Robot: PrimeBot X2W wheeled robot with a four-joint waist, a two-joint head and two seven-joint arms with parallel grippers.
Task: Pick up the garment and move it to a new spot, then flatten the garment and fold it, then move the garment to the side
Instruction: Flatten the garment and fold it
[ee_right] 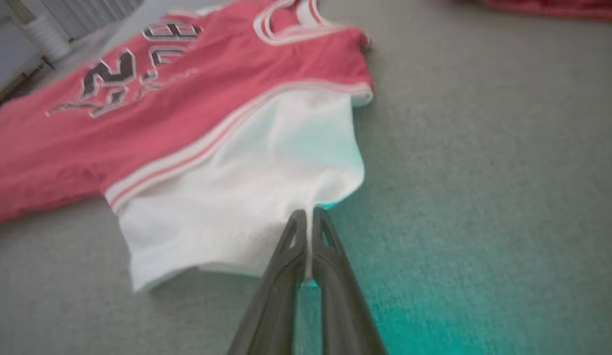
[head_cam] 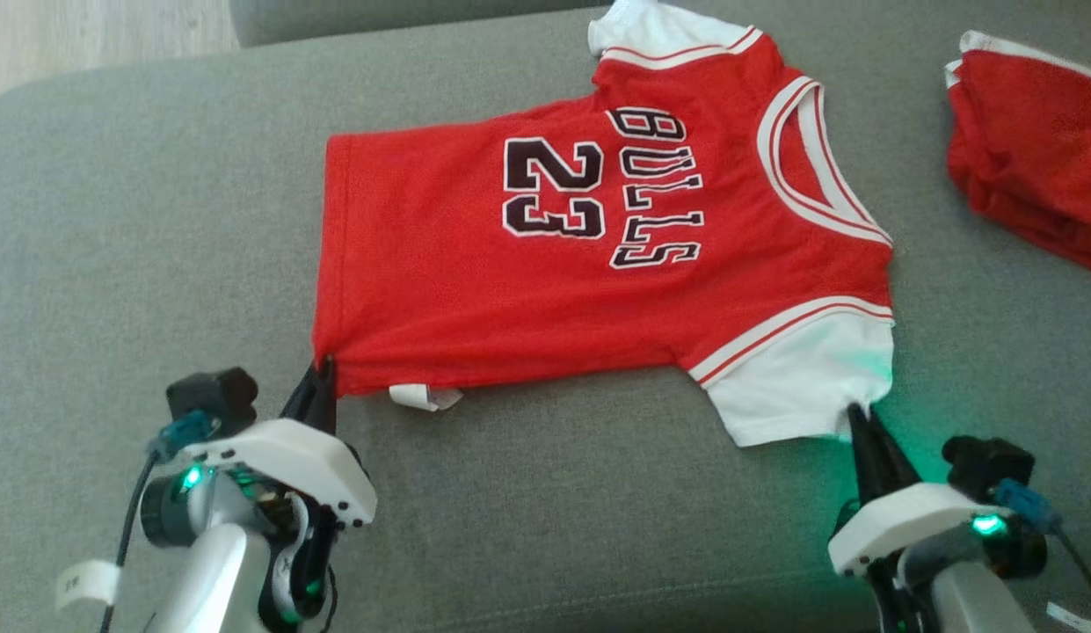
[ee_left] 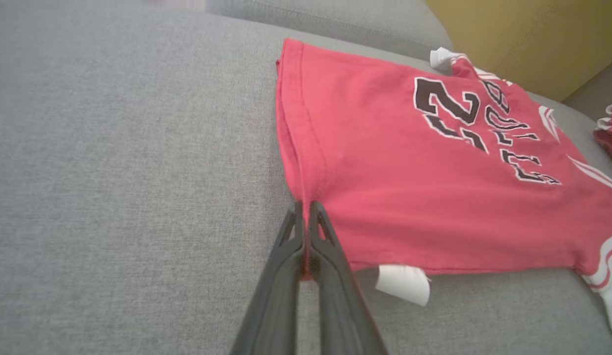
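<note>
Left gripper (ee_left: 306,206): fingers pressed together, pinching the near hem corner of the shirt (head_cam: 510,272). Right gripper (ee_right: 308,213): fingers closed too, apparently on the edge of the white sleeve (head_cam: 800,387); that wrist view is blurry. Shirt lies flat, print up, on the grey cushion (head_cam: 114,220). Long axis runs left-right in head view: hem toward robot's left, collar (head_cam: 813,167) toward its right. White tag (head_cam: 422,397) pokes out at the near edge. Second red garment (head_cam: 1029,158) sits far right, apart.
</note>
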